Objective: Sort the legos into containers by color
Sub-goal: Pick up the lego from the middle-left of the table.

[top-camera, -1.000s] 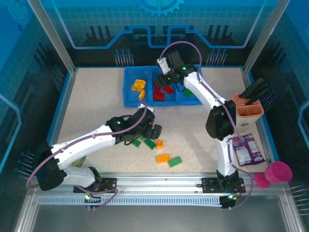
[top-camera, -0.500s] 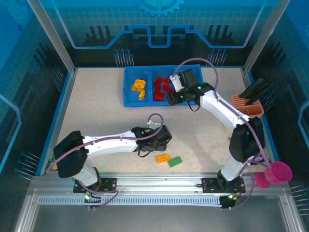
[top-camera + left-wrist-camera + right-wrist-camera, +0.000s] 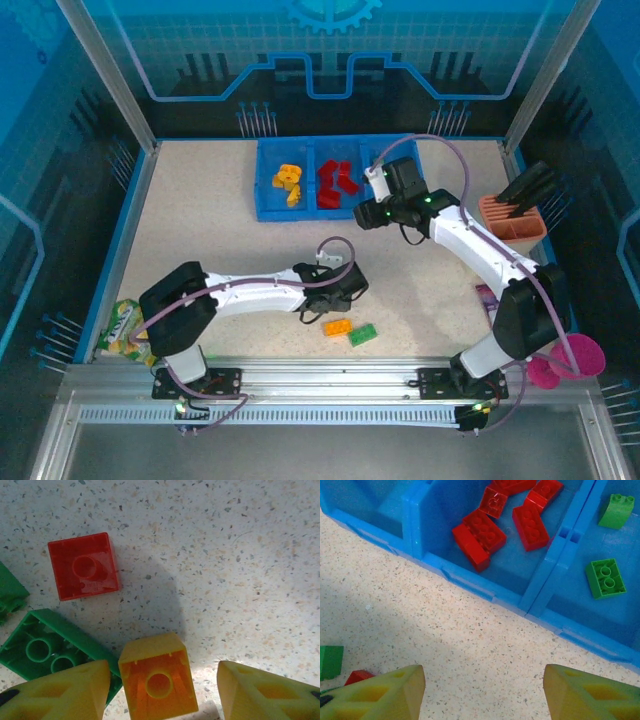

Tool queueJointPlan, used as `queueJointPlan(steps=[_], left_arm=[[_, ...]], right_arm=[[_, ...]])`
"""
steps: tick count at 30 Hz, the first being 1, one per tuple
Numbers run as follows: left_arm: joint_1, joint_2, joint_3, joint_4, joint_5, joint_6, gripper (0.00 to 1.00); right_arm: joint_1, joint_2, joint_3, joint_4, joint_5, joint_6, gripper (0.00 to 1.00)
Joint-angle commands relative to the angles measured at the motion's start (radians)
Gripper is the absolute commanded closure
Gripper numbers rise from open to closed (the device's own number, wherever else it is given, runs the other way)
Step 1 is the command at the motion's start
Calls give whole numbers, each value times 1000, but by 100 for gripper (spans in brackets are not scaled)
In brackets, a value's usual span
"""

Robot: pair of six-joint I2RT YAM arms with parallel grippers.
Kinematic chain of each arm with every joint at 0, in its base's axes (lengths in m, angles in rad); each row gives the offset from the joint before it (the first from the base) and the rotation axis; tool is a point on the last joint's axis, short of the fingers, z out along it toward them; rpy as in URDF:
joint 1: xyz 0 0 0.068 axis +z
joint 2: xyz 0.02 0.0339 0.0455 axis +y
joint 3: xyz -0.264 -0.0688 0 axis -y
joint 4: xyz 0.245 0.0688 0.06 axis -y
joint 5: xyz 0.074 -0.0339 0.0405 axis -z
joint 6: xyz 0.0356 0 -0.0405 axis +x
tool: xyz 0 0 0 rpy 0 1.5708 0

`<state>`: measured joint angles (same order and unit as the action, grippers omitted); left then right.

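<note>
In the left wrist view a small orange lego [image 3: 157, 682] lies upside-down on the table between the yellow fingers of my left gripper [image 3: 162, 675], which is open with a gap on each side. A red lego [image 3: 84, 566] and a green one [image 3: 45, 647] lie beside it. My left gripper [image 3: 345, 288] hangs low over that cluster. The blue tray's containers [image 3: 300, 212] hold yellow legos [image 3: 288, 180] on the left, red legos [image 3: 495, 525] in the middle and green legos [image 3: 605, 577] on the right. My right gripper [image 3: 482, 677] is open over bare table in front of the tray wall [image 3: 470, 577].
An orange lego [image 3: 337, 326] and a green lego [image 3: 362, 334] lie loose near the front edge. A salmon holder with black tools [image 3: 512, 218] stands at the right, a pink cup [image 3: 575, 355] at the front right, a snack packet [image 3: 125, 330] at the front left.
My left arm has swung right and come down over the loose legos, its jaws narrowing around the orange one. My right gripper has drawn back from above the tray to the table in front of it.
</note>
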<state>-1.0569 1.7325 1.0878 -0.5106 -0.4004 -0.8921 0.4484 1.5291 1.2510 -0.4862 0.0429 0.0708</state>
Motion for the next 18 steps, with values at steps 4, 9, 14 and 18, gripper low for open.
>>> queueJointPlan(steps=[4, 9, 14, 18], left_arm=[[-5, 65, 63, -24, -31, -8, 43], [0, 94, 66, -23, -24, -19, 48], [0, 109, 67, -25, -14, -21, 56], [6, 123, 63, -17, -1, -23, 69]], right_arm=[[-16, -39, -38, 27, -23, 4, 35], [-17, -66, -61, 20, -13, 0, 35], [-26, -103, -90, 18, -5, -2, 35], [-32, -130, -110, 17, 1, -4, 35]])
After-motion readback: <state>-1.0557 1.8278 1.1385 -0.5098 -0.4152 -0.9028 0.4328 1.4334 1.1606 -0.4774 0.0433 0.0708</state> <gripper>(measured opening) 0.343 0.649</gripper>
